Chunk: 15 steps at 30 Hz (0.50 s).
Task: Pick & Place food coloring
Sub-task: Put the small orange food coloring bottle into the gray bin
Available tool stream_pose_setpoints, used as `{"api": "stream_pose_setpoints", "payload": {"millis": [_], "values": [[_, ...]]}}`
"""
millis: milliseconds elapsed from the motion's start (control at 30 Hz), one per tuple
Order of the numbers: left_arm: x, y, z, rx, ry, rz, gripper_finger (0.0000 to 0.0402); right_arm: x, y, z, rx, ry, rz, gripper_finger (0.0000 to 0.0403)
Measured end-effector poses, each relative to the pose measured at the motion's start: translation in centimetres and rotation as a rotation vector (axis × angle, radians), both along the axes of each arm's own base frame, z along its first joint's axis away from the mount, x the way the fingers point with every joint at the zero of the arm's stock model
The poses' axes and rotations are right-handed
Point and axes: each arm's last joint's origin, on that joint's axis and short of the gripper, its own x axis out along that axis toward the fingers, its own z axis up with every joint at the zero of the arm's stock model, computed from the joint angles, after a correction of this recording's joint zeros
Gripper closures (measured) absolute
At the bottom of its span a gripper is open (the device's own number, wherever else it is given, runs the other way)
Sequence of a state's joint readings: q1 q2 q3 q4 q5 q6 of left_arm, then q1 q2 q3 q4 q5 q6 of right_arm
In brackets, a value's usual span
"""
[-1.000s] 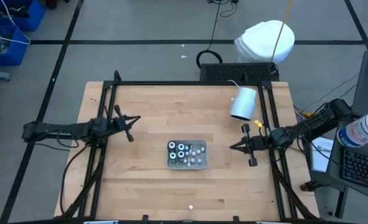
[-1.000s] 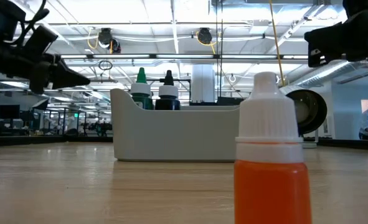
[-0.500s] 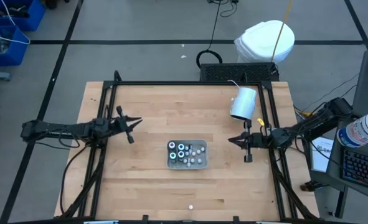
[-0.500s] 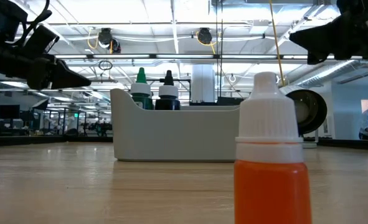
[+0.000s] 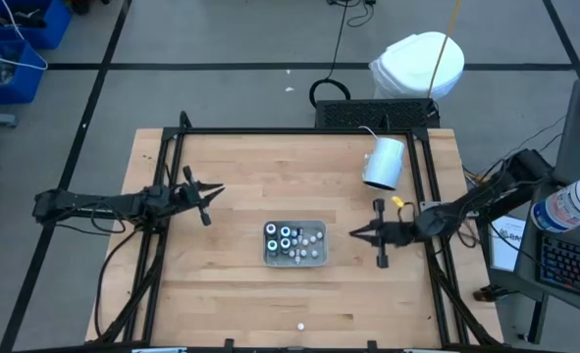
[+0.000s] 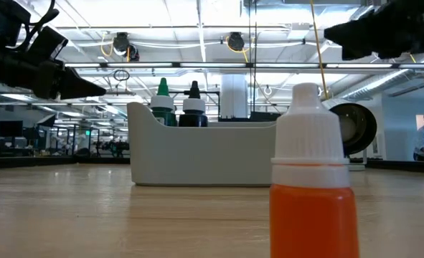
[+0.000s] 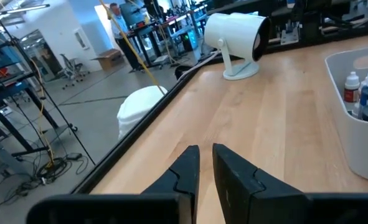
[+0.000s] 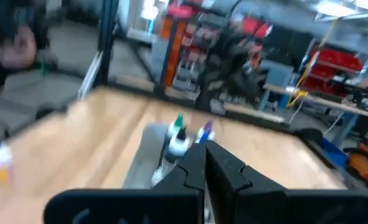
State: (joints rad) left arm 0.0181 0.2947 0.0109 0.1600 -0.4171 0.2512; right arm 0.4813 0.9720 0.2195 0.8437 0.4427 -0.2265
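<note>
Right pincer (image 5: 354,233) clenched, empty, just beside the grey tray (image 5: 295,259) mid-counter (image 5: 240,176) holding the food coloring (image 5: 287,238); left pincer (image 5: 218,190) slightly open, well apart; one orange bottle (image 6: 314,183) stands alone near the counter's front edge.

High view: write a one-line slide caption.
Right end effector nears the grey tray of food coloring; left end effector waits apart.

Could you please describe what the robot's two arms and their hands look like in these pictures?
Both arms are slim, dark and jointed, with black cables along them. The left hand and the right hand each end in two tapering black fingers. A small yellow marking shows on the right arm near its wrist.
</note>
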Motion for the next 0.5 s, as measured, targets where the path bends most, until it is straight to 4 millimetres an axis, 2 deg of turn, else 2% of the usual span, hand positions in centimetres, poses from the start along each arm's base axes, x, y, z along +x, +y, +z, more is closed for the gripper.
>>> {"api": "stream_pose_setpoints", "payload": {"millis": [200,333,500], "values": [[0.0,0.0,0.1,-0.043,-0.032,0.005,0.0348,1.3,3.1,0.9,-0.075,0.013,0.151,0.0403],[0.0,0.0,0.2,-0.046,-0.040,0.005,0.0348,1.6,5.3,2.1,-0.042,-0.006,0.223,0.0403],[0.0,0.0,0.2,-0.032,-0.040,0.003,0.0348,2.5,7.5,2.1,-0.058,0.052,0.152,0.0403]]}}
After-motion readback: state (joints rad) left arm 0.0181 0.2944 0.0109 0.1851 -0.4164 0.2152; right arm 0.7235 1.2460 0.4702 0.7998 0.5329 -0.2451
